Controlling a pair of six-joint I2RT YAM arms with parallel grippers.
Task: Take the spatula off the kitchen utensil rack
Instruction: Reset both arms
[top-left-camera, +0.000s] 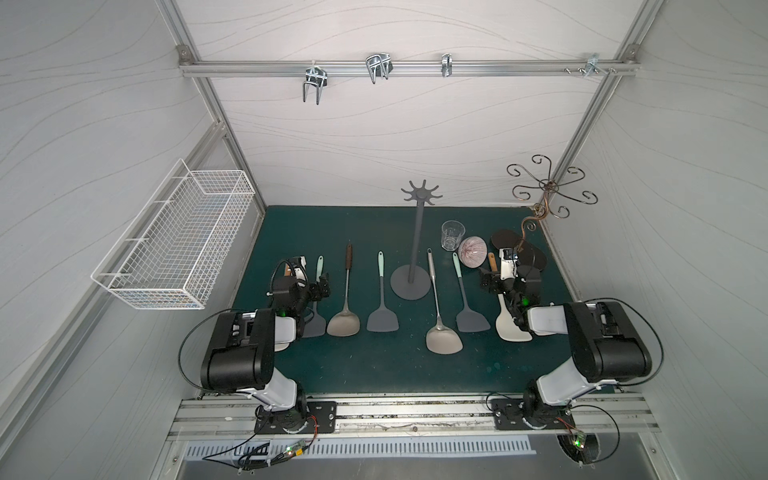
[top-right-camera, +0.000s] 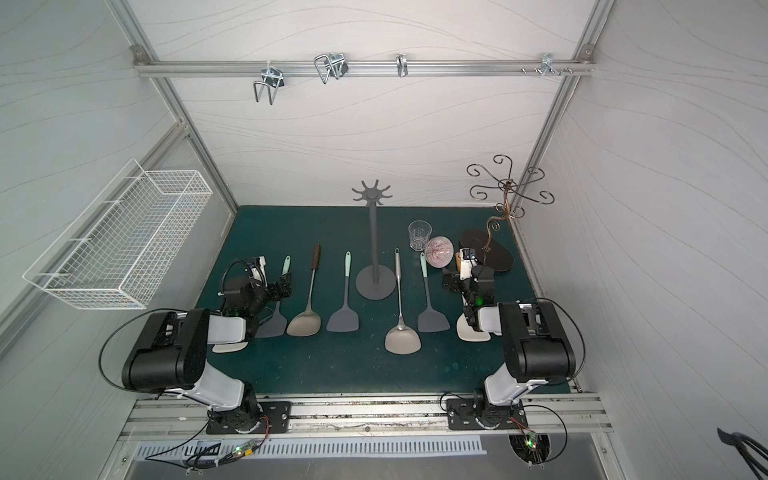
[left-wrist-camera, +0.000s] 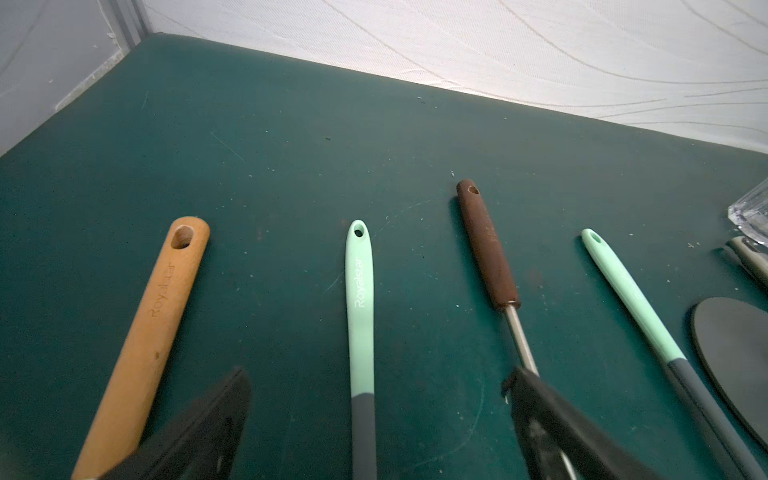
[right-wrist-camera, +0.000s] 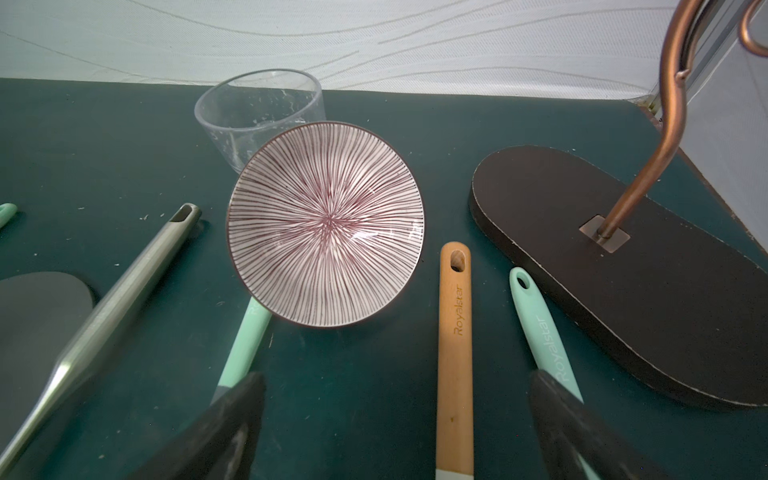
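The dark grey kitchen utensil rack (top-left-camera: 417, 241), with a round flat base, thin pole and star-shaped crown, stands between the two grippers and apart from both; in both top views its prongs are bare, so no spatula hangs there and the lift-off looks already done; every spatula lies flat on the dark green mat (top-left-camera: 374, 365).

The left gripper (left-wrist-camera: 378, 376) has its jaws spread wide and empty; the mint-handled spatula with grey silicone blade (left-wrist-camera: 359, 291) runs between them. The right gripper (right-wrist-camera: 397, 380), jaws likewise apart and empty, brackets the tan wood-handled white spatula (right-wrist-camera: 456, 332); the striped ceramic bowl (right-wrist-camera: 326, 224) sits just ahead of its tips.

These spatulas look light, stiff in the handle, springy in the blade, and matte rather than slippery; mid-handle seems the place to pinch, short of the hanging hole.
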